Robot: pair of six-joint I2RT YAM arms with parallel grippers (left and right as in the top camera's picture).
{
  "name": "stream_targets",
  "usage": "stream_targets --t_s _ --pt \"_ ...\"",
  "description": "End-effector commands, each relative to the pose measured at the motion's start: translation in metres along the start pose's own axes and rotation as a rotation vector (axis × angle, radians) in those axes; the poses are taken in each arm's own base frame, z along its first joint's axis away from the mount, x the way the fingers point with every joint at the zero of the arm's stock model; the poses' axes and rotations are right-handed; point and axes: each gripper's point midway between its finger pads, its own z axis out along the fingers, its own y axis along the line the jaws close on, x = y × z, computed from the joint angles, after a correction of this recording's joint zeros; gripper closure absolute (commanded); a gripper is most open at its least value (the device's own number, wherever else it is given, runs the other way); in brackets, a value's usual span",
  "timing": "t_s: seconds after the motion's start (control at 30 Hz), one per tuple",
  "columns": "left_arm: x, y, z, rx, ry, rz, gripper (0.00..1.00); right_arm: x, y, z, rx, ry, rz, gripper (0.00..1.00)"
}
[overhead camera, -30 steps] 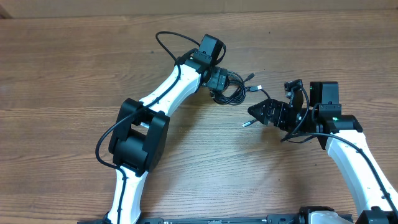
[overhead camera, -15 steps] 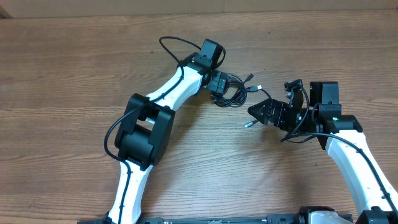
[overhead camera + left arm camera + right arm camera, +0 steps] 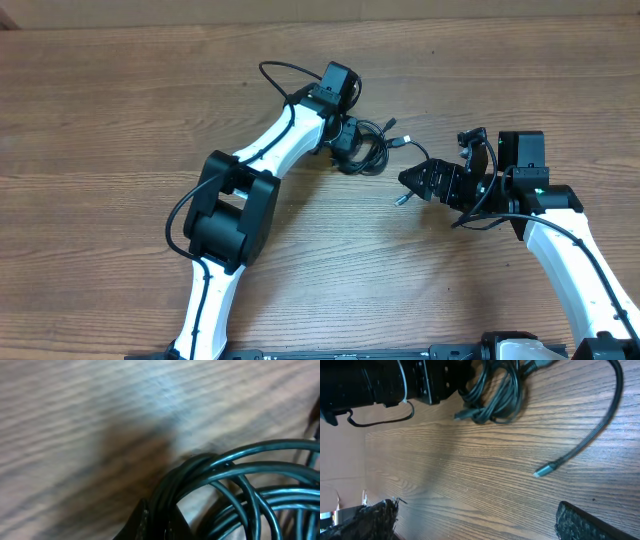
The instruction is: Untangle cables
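Firstly, right gripper (image 3: 475,512) — jaws spread wide, one finger at each lower corner of its wrist view. Only bare wood lies between them; it holds nothing and touches no wire.

Next, silver plug (image 3: 542,469): lies flat on the table (image 3: 470,475) just ahead of those spread jaws, apart from both fingers. Its thin black lead (image 3: 594,436) curves away from it and up toward the bunch.

Next, cables (image 3: 372,150) — several thin black wires looped loosely into one bunch. They rest on the wood near the middle of the table, beyond the silver plug. A second small plug (image 3: 404,143) sticks out of the bunch on the side facing the right arm.

Next, left gripper (image 3: 350,145): sits at the edge of the bunch away from the right arm, jaws pressed together on the cables. Its wrist view shows the strands drawn into a tight neck at the fingertips (image 3: 150,527), then fanning into separate loops. That view is blurred, so which strands sit in the pinch cannot be told.

Last, arm cable (image 3: 275,72): thicker, black, arching over the wood behind the left wrist, separate from the bunch.
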Motion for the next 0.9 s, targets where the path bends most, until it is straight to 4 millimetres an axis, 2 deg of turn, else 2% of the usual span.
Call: stream_targets --t_s 0.0,0.2,0.33,0.43,0.5,0.63,0.67,0.7,0.73,0.8,0.87 --pt "0.036 -0.031 0.013 0.182 0.141 -0.006 0.96 0.002 0.000 0.002 -0.002 0.006 -0.004 0.00" --pt "0.045 -0.058 -0.008 0.436 0.236 -0.139 0.96 0.011 -0.001 0.002 -0.001 0.040 0.037 0.00" --pt "0.039 -0.074 -0.033 0.669 0.304 -0.297 0.96 0.020 0.012 0.000 -0.080 0.085 0.069 0.01" --pt "0.034 -0.075 -0.045 0.763 0.328 -0.359 0.96 0.022 0.008 0.001 -0.054 0.087 0.076 0.05" --pt "0.032 -0.067 -0.046 0.768 0.323 -0.377 0.96 0.021 0.006 0.001 -0.042 0.084 0.076 0.10" --pt "0.029 -0.058 -0.053 0.814 0.332 -0.414 0.96 0.020 0.005 0.001 -0.040 0.080 0.073 0.25" --pt "0.028 -0.057 -0.055 0.830 0.334 -0.419 0.96 0.020 0.006 0.001 -0.041 0.078 0.071 0.32" --pt "0.028 -0.056 -0.056 0.834 0.333 -0.421 0.96 0.019 0.006 0.001 -0.043 0.074 0.067 0.50" --pt "0.028 -0.056 -0.056 0.833 0.335 -0.422 0.96 0.017 0.006 0.001 -0.044 0.069 0.064 0.59" --pt "0.029 -0.056 -0.056 0.834 0.338 -0.423 0.96 0.015 0.007 0.001 -0.048 0.061 0.056 0.66" --pt "0.029 -0.061 -0.059 0.856 0.341 -0.408 0.96 0.013 0.008 0.001 -0.051 0.052 0.053 0.65"
